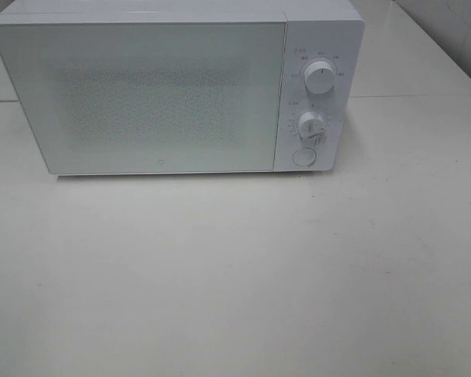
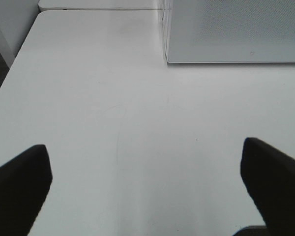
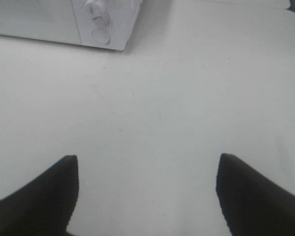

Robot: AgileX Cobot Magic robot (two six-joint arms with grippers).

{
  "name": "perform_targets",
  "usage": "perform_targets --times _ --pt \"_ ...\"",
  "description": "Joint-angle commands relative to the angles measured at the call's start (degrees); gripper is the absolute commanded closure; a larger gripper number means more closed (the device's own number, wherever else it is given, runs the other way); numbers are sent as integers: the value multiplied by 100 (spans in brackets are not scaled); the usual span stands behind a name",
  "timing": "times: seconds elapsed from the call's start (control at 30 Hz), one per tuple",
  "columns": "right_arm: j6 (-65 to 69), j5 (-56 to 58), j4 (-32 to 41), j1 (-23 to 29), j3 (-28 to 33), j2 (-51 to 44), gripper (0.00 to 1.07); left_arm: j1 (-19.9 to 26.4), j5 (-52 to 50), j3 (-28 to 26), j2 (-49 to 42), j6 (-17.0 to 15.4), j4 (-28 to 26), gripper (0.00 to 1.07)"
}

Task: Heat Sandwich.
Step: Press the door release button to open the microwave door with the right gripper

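A white microwave [image 1: 165, 94] stands at the back of the white table [image 1: 235, 275] with its door shut. Its control panel has two knobs [image 1: 319, 78] and a round button [image 1: 303, 156]. The sandwich and its plate are not in view. No arm shows in the exterior high view. My left gripper [image 2: 145, 172] is open and empty above bare table, with the microwave's front corner [image 2: 226, 34] ahead of it. My right gripper [image 3: 147, 182] is open and empty above bare table, with the microwave's panel corner [image 3: 103, 29] ahead of it.
A seam [image 1: 416, 96] between two table tops runs behind the microwave on the right. The table's left edge [image 2: 10, 73] shows in the left wrist view, with dark floor beyond it.
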Motion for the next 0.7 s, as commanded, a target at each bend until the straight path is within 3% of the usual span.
perform_targets --times 0.03,0.23,0.7 --pt "-74 -321 -11 -361 252 -430 32 11 -57 6 -115 -6 -46 6" --pt "-92 -269 -11 -636 298 -751 32 11 -57 6 -115 -6 -46 6" --pt "-92 -269 -11 -642 298 -745 32 11 -57 6 -103 -6 -46 6"
